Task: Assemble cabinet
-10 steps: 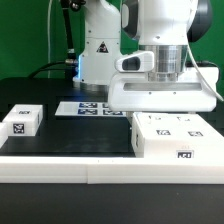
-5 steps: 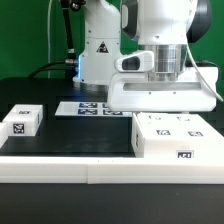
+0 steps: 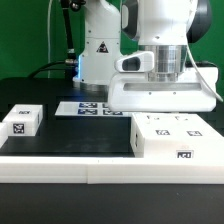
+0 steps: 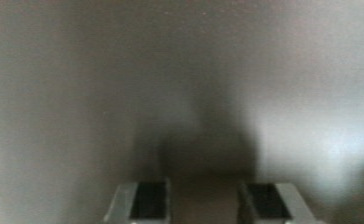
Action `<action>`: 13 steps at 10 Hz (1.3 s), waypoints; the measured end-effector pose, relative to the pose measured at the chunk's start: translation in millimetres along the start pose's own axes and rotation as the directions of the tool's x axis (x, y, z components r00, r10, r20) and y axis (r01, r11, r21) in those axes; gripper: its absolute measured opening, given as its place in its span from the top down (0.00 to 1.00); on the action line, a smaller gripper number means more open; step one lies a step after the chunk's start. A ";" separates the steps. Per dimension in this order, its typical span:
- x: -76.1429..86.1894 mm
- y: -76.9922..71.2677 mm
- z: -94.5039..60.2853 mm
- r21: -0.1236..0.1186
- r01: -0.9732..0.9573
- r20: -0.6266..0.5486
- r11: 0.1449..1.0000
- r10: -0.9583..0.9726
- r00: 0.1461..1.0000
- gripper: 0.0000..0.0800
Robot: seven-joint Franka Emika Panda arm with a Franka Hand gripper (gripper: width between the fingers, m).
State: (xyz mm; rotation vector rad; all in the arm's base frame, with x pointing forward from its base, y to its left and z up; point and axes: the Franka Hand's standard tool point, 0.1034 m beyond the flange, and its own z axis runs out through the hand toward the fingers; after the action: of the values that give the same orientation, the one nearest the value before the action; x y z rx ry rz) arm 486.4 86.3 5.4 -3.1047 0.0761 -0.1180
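Observation:
The cabinet [image 3: 170, 137] is a big white box with marker tags at the front of the exterior view's right. My gripper [image 3: 165, 110] hangs straight down onto its far top edge, and the fingertips are hidden behind the box. In the wrist view a blurred white cabinet surface [image 4: 90, 90] fills the picture from very close. The two fingers [image 4: 147, 202] stand a narrow gap apart with a dark band of the cabinet running between them, so the gripper [image 4: 207, 205] looks shut on a cabinet wall.
A small white tagged block [image 3: 22, 120] lies at the exterior view's left on the black table. The marker board [image 3: 85, 108] lies flat behind the middle. The robot base [image 3: 97, 50] stands at the back. A white rail [image 3: 100, 170] runs along the front edge.

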 end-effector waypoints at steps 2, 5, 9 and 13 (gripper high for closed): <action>0.0 0.0 0.0 0.000 0.005 0.000 1.000 -0.005 1.000 0.78; -0.1 0.0 -0.1 0.000 0.009 0.001 1.000 -0.009 1.000 0.78; -0.2 -2.4 -38.4 -0.001 0.016 0.035 1.000 -0.016 0.999 0.78; 6.5 -5.6 -75.8 -0.001 0.019 0.057 1.000 -0.019 0.998 0.78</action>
State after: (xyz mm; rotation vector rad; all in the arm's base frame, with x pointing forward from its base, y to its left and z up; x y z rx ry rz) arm 487.3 89.1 81.7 -3.1077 0.0457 -0.0306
